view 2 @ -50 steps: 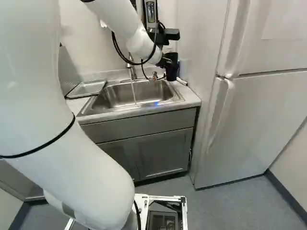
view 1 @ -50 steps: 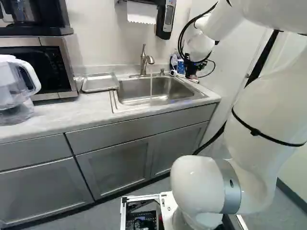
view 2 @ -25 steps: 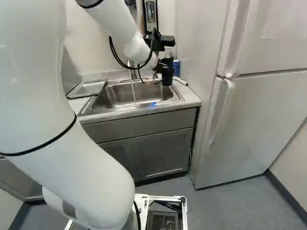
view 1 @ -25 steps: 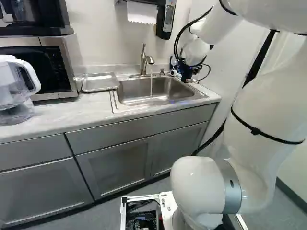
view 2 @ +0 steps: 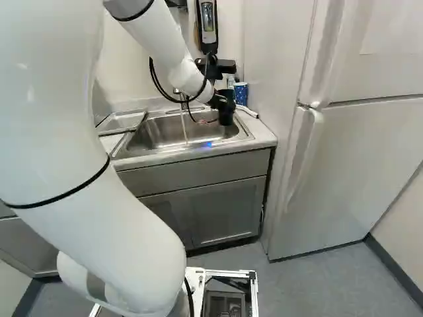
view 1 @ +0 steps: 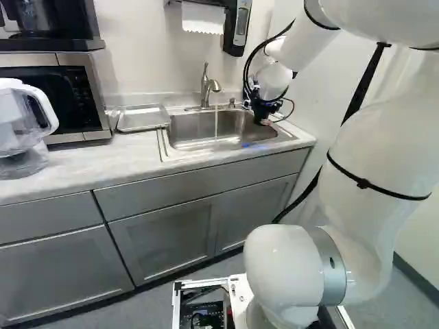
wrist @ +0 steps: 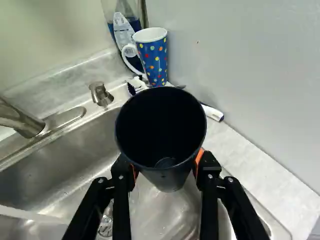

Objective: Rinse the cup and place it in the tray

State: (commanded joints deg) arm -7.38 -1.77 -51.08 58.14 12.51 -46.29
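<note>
My gripper point(view 2: 217, 100) is over the right part of the sink point(view 2: 158, 132) in the right base view, holding a black cup point(view 2: 227, 113). Seen from the wrist, the gripper point(wrist: 166, 167) has its orange pads against both sides of the black cup point(wrist: 162, 132), whose open mouth faces the camera. Water runs from the faucet point(view 1: 206, 86) into the basin, left of the cup in the left base view. The metal tray point(view 1: 143, 118) lies on the counter to the left of the sink.
A blue dotted mug point(wrist: 152, 57) and a bottle point(wrist: 122, 25) stand in the sink's back corner, by the wall. A microwave point(view 1: 58, 92) and a clear pitcher point(view 1: 24, 123) are on the counter. The fridge point(view 2: 350, 158) stands to the right.
The arm has carried the black cup leftward and down, from beside the wall to over the sink's right part. The blue mug has come into sight in the right base view. The base has stayed put.
</note>
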